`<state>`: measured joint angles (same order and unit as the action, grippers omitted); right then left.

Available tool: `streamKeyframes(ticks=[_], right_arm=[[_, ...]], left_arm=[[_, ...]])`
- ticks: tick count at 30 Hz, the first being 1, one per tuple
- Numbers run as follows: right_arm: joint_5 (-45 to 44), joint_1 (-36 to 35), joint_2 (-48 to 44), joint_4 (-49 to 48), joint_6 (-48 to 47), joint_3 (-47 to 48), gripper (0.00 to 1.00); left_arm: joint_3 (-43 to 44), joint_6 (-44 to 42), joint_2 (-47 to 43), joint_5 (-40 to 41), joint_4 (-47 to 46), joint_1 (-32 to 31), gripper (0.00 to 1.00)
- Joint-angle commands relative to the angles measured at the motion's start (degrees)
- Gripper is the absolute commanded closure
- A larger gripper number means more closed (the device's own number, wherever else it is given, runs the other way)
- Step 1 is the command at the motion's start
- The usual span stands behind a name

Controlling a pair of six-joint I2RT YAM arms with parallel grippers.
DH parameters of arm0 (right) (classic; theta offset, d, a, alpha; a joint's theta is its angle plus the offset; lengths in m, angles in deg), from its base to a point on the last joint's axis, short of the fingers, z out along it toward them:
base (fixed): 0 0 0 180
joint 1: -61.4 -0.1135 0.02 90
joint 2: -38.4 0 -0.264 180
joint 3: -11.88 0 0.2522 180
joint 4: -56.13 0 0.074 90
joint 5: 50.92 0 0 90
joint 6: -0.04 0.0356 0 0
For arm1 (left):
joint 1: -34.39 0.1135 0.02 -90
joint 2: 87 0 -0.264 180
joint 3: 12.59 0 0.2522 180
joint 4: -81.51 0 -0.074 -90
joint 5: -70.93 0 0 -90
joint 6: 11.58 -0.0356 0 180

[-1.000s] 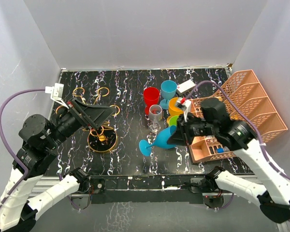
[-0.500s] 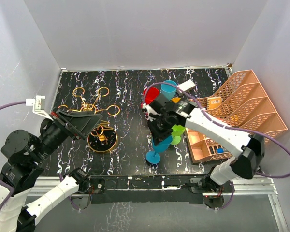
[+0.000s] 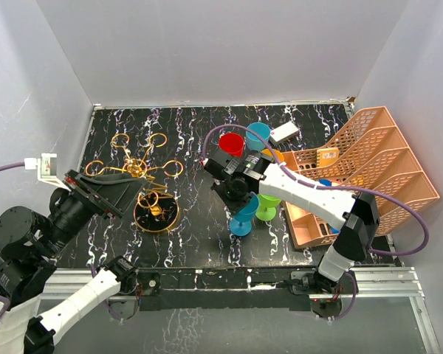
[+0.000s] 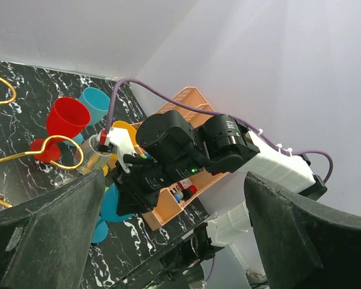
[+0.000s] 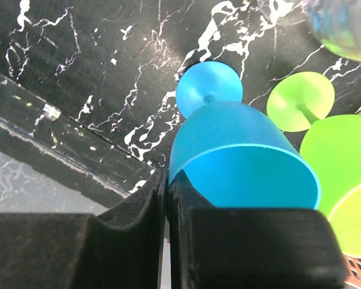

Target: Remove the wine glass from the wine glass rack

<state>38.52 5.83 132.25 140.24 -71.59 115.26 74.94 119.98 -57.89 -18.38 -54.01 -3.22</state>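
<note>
- Right gripper (image 5: 167, 177): jaws closed tight. In the wrist view the rim wall of the blue wine glass (image 3: 244, 212) runs into the slit between them, so it looks pinched at the lip.
- Glass is at centre frame in the top view, well apart from the wine glass rack (image 3: 138, 170) at centre-left. It's off the rack; the rack's loops look bare.
- Key relation: glass sits right at the right jaws, bowl up, foot below. Long axis approx upright w/ a slight lean. Can't tell if the foot is flat on the table (image 3: 192, 125).
- Right arm is the nearer one by far. Left gripper (image 4: 174, 180) is spread wide and holds nothing, lower left of the top view, just beside the rack.
- Judgement: removal looks done. The next move prob. needs the foot seated flat before the jaws let go.
- Risk: green glass (image 3: 268, 206) stands just beside the blue one, to its right. A sideways nudge on release could knock it.
- Materials:
  - Blue glass: matte, opaque, plastic-looking, w/ smooth tapered bowl, thin stem and round foot.
  - Green glass: same shape.
  - Rack: thin gold wire, curled loops off a central post, on a round dark base (image 3: 156, 214).
  - Table: glossy black w/ white marbling.
- Red glass (image 3: 232, 144) is upper centre; peach mesh organiser (image 3: 384, 158) is at right.
</note>
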Motion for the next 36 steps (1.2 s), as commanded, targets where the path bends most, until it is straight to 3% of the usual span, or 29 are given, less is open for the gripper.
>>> streamKeyframes(ticks=[1,6,8,11,16,18,24,29,36], right_arm=[[-6.1,-0.4,0.3,-2.1,0.9,4.0,0.92],[-9.5,-0.4,0.8,-4.4,0.2,2.9,0.9],[-9.3,-0.4,0.9,-4.3,0.4,3.1,0.83],[-8.0,-0.4,0.4,-5.1,-0.2,3.6,0.63],[-9.7,-0.4,-1.4,-7.6,-1.2,6.6,0.17],[-12.4,-0.4,-2.4,-10.2,-2.1,6.8,0.03],[-15.8,-0.4,-9.6,-22.5,-7.4,1.0,0.01],[-28.1,-0.3,-17.4,-30.4,-7.1,-3.3,0.01],[-34.4,-0.3,-24.6,-26.7,-7.2,1.5,0.01]], left_arm=[[2.0,-1.2,-0.4,1.3,0.9,0.1,0.03],[2.5,-1.1,-0.5,1.8,1.2,0.1,0.03],[2.8,-1.1,-0.5,1.8,1.5,0.1,0.03],[3.3,-1.1,-0.2,1.8,1.6,0.1,0.03],[2.5,-0.6,0.5,1.4,0.8,0.1,0.03],[2.1,-0.4,1.1,0.9,0.2,0.1,0.03],[2.0,0.1,2.3,0.6,0.4,0.1,0.03],[2.3,0.2,2.6,2.6,1.6,0.1,0.03],[9.8,-5.0,5.5,10.4,8.8,0.1,0.03]])
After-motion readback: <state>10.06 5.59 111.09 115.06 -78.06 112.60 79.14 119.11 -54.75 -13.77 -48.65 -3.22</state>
